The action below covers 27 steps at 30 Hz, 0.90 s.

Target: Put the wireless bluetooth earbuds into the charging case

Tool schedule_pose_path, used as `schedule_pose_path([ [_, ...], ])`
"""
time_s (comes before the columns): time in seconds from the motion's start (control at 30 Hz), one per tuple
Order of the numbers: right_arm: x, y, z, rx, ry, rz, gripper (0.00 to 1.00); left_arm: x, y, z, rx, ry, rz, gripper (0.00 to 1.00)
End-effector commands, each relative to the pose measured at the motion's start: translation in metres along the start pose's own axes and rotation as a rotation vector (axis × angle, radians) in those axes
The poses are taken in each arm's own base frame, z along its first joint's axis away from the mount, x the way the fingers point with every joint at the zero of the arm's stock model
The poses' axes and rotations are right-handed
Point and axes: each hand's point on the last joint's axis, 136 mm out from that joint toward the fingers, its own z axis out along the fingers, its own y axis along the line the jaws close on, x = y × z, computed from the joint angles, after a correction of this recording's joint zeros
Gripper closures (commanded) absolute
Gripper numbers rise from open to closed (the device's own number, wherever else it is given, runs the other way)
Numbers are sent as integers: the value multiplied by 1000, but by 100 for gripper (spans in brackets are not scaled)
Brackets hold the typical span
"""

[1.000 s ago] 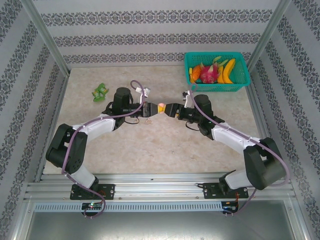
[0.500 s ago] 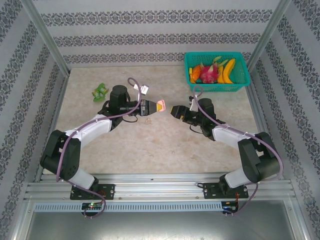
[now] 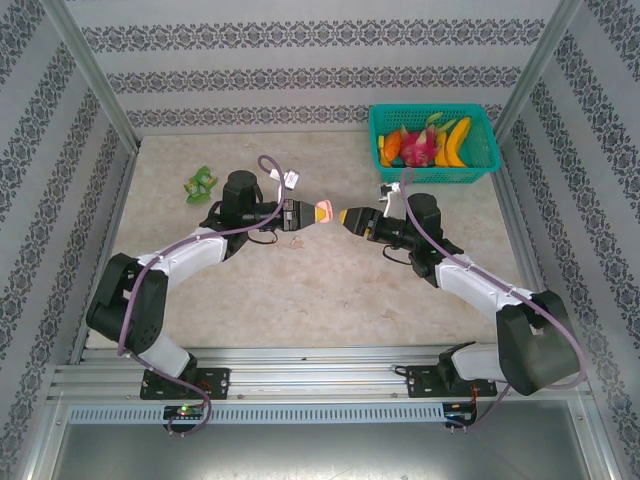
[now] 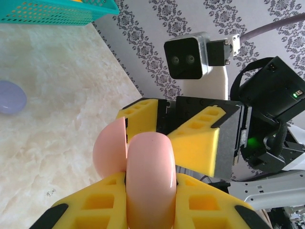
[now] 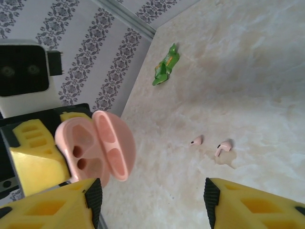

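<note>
The left end effector (image 3: pixel 306 213) was pinched tight on the pink charging case (image 5: pixel 95 143), held above the middle of the bench (image 5: pixel 248 71) with its lid hinged open. Facing it from the right, the right end effector (image 5: pixel 151 191) had its fingers spread, nothing between them, just short of the case. Two pink-beige earbuds (image 5: pixel 223 148) lay on the bench, just near of the left end effector.
</note>
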Motion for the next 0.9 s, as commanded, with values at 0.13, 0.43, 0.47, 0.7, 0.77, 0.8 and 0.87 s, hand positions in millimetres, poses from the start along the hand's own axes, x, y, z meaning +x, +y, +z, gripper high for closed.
schedule_pose_path([
  [0.13, -3, 23, 11, -69, 28, -50, 45, -14, -15, 2, 64, -27, 46, 90],
  [0.43, -6, 17, 24, -57, 35, -41, 50, -14, -18, 2, 75, -23, 44, 90],
  [0.47, -7, 16, 25, -53, 36, -37, 51, -14, -17, 2, 74, -24, 43, 90],
  [0.7, -9, 15, 31, -56, 46, -29, 56, -12, -17, 2, 75, -19, 37, 90],
  [0.77, -8, 15, 31, -58, 50, -29, 57, -11, -17, 3, 77, -17, 38, 90],
  [0.8, -8, 15, 32, -59, 50, -30, 58, -12, -17, 2, 77, -18, 37, 90],
  [0.87, -9, 16, 32, -63, 53, -30, 61, -12, -17, 3, 77, -17, 37, 90],
])
